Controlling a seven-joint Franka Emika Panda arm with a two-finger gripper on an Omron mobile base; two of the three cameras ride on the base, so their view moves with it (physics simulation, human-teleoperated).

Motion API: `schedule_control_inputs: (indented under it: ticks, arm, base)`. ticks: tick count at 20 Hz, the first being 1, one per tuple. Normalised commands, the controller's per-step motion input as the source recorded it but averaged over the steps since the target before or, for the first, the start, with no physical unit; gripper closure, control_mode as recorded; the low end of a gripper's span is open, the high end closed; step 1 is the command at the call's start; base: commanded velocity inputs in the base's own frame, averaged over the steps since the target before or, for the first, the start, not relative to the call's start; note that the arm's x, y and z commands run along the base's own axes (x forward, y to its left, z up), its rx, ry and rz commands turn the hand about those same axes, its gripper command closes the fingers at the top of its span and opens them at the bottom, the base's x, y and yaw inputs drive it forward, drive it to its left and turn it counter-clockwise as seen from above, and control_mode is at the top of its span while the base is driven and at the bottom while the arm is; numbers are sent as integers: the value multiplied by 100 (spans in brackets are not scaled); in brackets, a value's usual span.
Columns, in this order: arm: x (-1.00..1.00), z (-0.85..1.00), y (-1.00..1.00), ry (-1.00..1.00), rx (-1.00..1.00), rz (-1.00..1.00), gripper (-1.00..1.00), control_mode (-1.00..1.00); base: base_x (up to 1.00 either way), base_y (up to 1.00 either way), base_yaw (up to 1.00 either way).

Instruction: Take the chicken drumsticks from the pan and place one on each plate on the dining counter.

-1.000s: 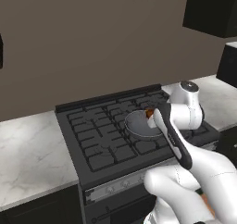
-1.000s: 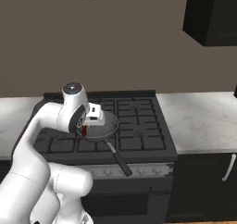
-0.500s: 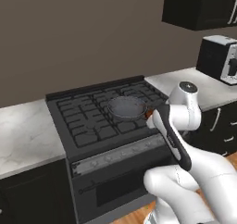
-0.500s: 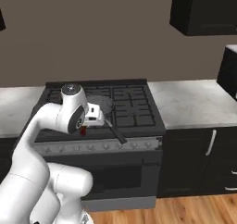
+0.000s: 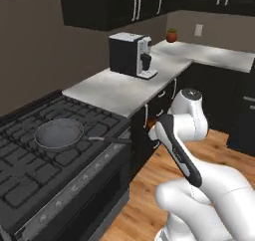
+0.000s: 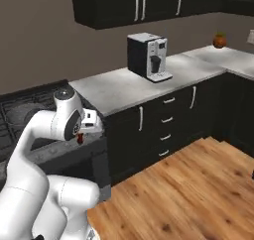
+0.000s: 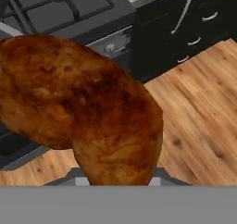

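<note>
Drumstick [image 7: 88, 112], the dark reddish-brown one, sits clamped in the gripper [image 6: 80, 136]; in the hand view its glazed skin crowds the lens, with stove front and wood floor [image 6: 188, 194] showing behind. In the right base view I make out a small red-brown lump hanging just under the hand, near the stove's right edge, clear of the cooktop. I read that as a firm hold on the meat, jaws closed onto it.

Pan [image 5: 59, 134] rests on the stove [image 5: 45, 170], handle pointing out over the stove's front edge. Its bowl looks bare to me from the left base view; I cannot tell where the other, lighter drumstick is.

Further out: coffee machine [image 6: 149, 55] on the worktop at the far side, dark drawers [image 6: 166, 120] below it, a small potted plant [image 6: 220, 39] in the far right corner.

Step in hand, as I judge it: carrying the last piece toward the dining counter. Neither plate nor that counter is in front of the cameras now, so the next move calls for driving the base round until they appear, keeping the hand level and the grip unchanged, then lowering the piece onto one plate's centre before letting go. Risk: the glazed skin slipping during a turn.
</note>
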Motion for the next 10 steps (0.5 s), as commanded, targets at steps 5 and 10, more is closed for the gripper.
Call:
schedule_control_inputs:
  ticks: [5, 10]
  arm:
    - [0, 0, 0, 0, 0, 0, 100, 100]
    - [0, 0, 0, 0, 0, 0, 100, 100]
  base:
    - [0, 6, -100]
    - [0, 3, -100]
